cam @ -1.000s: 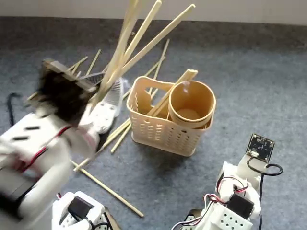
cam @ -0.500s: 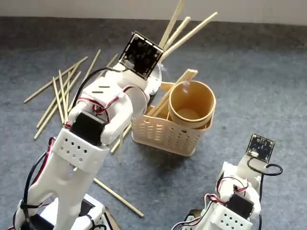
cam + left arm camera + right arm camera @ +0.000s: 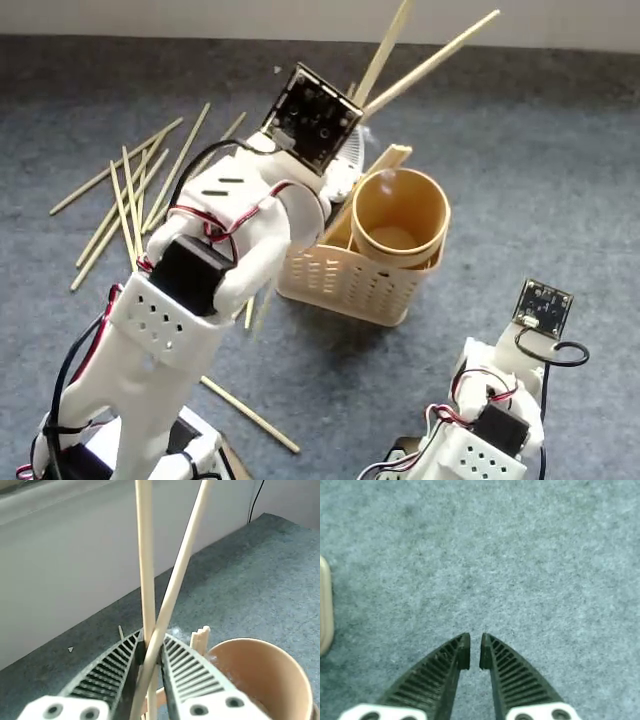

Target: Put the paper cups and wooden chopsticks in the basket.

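My left gripper [image 3: 151, 647] is shut on two crossed wooden chopsticks [image 3: 144, 555] that stick out past its fingertips. In the high view the left arm [image 3: 230, 240] leans over the cream basket [image 3: 335, 280], and the held chopsticks [image 3: 432, 62] point up and away beyond the basket's far side. Stacked paper cups [image 3: 398, 215] stand in the basket with a few chopsticks [image 3: 375, 170] beside them. The cup's rim [image 3: 260, 675] lies to the right of the left gripper. My right gripper [image 3: 474, 652] hangs shut over bare carpet.
Several loose chopsticks [image 3: 130, 195] lie scattered on the grey carpet left of the basket, and one more chopstick [image 3: 250, 413] lies near the left arm's base. The right arm [image 3: 500, 420] sits folded at the front right. The basket's edge [image 3: 324, 610] shows beside the right gripper.
The left arm swung right from the scattered pile to above the basket, carrying the chopsticks; in the last half second it shifted slightly further right. The right arm kept still.
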`<action>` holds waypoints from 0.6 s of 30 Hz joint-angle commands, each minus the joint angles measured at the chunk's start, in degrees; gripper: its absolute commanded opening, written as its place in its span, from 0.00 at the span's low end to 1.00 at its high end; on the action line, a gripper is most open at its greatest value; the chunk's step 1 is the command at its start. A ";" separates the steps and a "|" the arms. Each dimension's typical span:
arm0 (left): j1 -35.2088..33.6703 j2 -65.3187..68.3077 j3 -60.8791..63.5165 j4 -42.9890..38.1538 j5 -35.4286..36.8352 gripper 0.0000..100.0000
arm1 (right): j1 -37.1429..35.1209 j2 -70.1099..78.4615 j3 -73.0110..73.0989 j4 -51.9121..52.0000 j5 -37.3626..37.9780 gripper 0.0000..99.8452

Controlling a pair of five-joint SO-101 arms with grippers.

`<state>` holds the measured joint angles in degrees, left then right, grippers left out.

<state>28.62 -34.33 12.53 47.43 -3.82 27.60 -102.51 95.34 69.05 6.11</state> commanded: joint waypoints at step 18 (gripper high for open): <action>0.84 0.04 10.86 -4.40 0.53 0.00 | -0.04 -0.22 8.57 0.40 0.35 0.06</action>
<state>28.97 -34.33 21.23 45.23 -3.82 27.60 -102.51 95.34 69.05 6.11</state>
